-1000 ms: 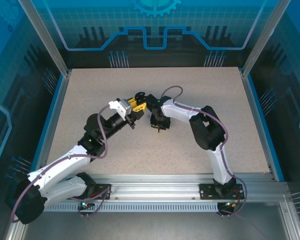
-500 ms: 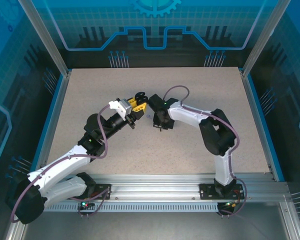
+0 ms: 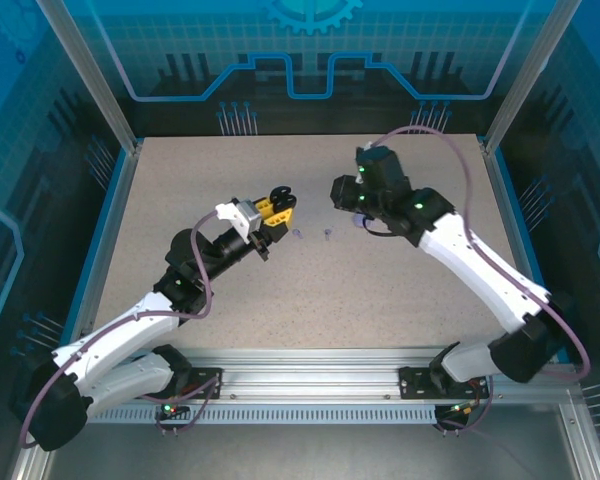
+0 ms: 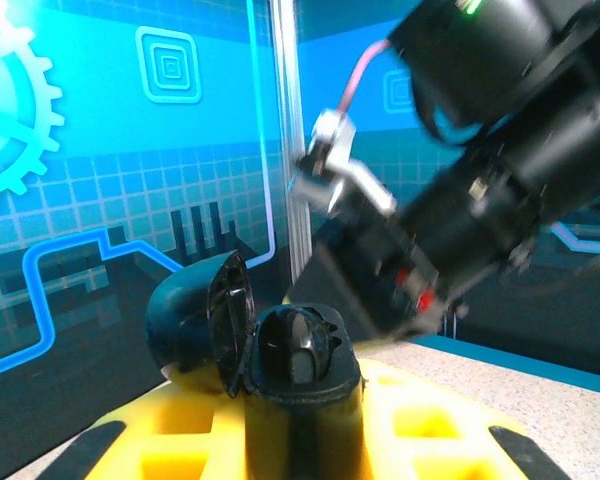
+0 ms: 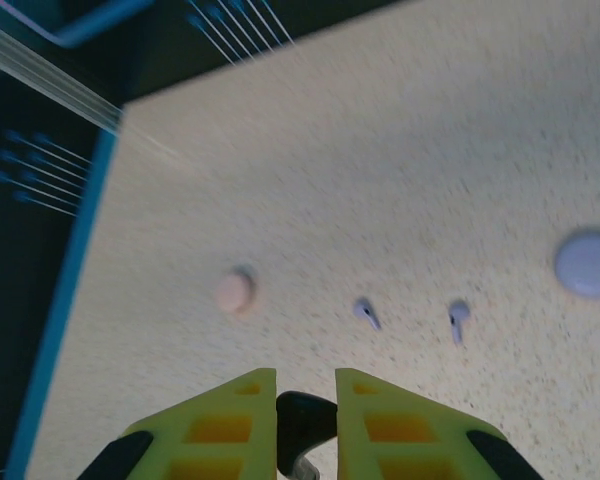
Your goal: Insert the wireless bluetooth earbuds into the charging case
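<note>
2 stemmed lavender earbuds (image 5: 366, 312), speckled tabletop (image 5: 400, 140)

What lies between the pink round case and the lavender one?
Right wrist view: two lavender earbuds, lying apart, between the pink case and the lavender case.

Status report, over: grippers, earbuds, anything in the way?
Left gripper: jaws shut on open black case. Right gripper: jaws shut on black earbud. Two lavender earbuds loose on table. Nothing seen blocking the case.
</note>
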